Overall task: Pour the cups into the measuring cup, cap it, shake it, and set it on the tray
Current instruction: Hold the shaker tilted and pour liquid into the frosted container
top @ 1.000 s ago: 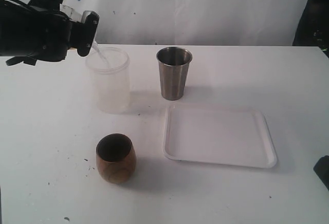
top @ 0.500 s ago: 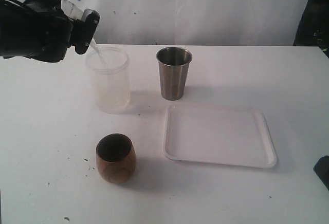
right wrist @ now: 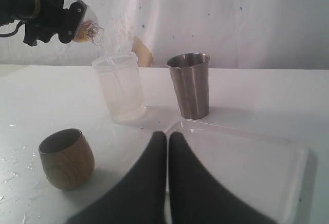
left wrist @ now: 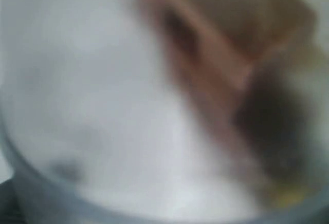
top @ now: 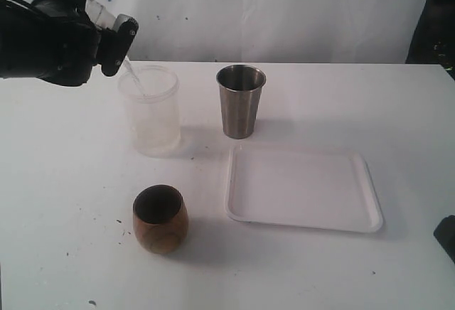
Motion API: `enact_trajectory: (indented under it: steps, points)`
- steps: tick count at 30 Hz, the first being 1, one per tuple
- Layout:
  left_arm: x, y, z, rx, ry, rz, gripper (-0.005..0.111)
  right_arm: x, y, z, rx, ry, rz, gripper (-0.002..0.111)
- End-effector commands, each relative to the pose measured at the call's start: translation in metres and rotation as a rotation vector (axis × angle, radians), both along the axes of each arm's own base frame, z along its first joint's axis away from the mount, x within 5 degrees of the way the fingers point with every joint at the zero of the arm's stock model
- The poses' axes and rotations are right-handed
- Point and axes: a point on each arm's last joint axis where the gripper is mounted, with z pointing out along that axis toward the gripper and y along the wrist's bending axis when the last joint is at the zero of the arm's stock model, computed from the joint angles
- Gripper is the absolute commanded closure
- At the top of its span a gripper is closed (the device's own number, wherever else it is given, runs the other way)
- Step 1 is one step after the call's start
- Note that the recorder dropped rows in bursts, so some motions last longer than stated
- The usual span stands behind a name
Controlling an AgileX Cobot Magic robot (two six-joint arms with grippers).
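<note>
Exterior view first: the left gripper (top: 115, 45) was clamped on a clear cup (top: 101, 15), high over the table's (top: 71, 182) far left part. The cup was tipped mouth-down, and a thin stream (top: 135, 77) ran from it into the frosted plastic cup (top: 149, 111) just below. Whatever print the clear cup carried was too small for me to read. The brushed-steel tumbler (top: 240, 104) stood upright to the right of the frosted cup, apart from it, with a plain wall and no label I could make out. The white tray (top: 302, 189) lay flat in front of the tumbler with rounded corners and a low rim. The brown wooden cup (top: 160, 221) sat upright to the tray's left, near it but not touching, its inside dark.

Left wrist view was badly blurred. I made out only a pale curved clear edge and a brownish smear, and no writing.

Right wrist view showed the right gripper (right wrist: 167, 139) with its two dark fingers pressed together on nothing, well above the table. From there the held cup showed a rounded clear end with amber liquid inside, tilted above the frosted cup. The wooden cup showed grain along its side.
</note>
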Motion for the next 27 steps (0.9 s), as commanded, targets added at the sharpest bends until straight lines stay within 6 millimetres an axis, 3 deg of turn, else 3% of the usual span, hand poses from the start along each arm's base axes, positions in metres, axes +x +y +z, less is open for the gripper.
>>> enact_trajectory:
  steps: [1,8,18,27]
  points:
    - [-0.001,0.000,0.012,0.061,-0.035,-0.001,0.107,0.000,0.000,-0.002,-0.014,-0.005,0.001,0.107]
    - [-0.001,-0.002,0.012,0.078,-0.027,-0.010,0.107,0.000,0.000,-0.002,-0.014,-0.005,0.001,0.107]
    - [-0.006,-0.021,0.011,0.097,-0.006,-0.089,0.107,0.000,0.000,-0.002,-0.014,-0.005,0.001,0.107]
    - [-0.006,-0.021,0.012,0.118,0.003,-0.098,0.107,0.000,0.000,-0.002,-0.014,-0.005,0.001,0.107]
